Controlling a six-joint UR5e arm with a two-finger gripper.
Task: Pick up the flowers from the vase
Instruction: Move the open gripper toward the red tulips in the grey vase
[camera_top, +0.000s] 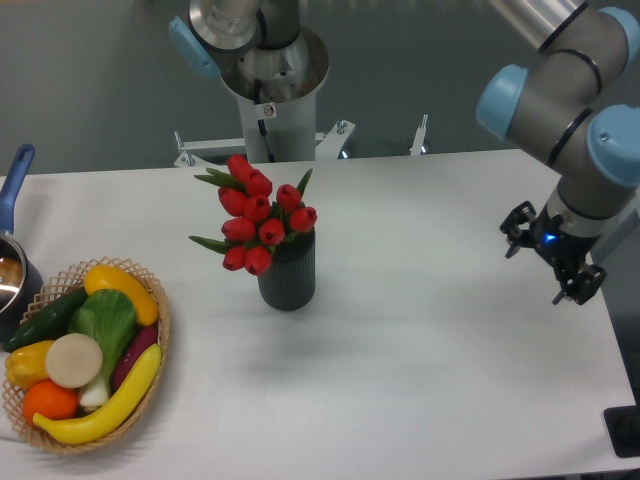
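At your eight o'clock a wicker basket (160, 330) sits on the white table (420, 380), piled with produce: a long banana (105, 405) curving along its lower edge, an orange (48, 400) at its seven o'clock, a pale round onion (74, 360) in the middle, a yellow pepper (25, 362) and a dark cucumber (45, 318) on its nine o'clock side. At your nine o'clock, just beside the basket, you see a saucepan (12, 280) with a blue handle (16, 178), cut by the frame; its contents look brownish, perhaps liquid.

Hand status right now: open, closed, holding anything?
Hand: looks open and empty, at the table's right edge, well apart from the flowers, which sit in the vase.
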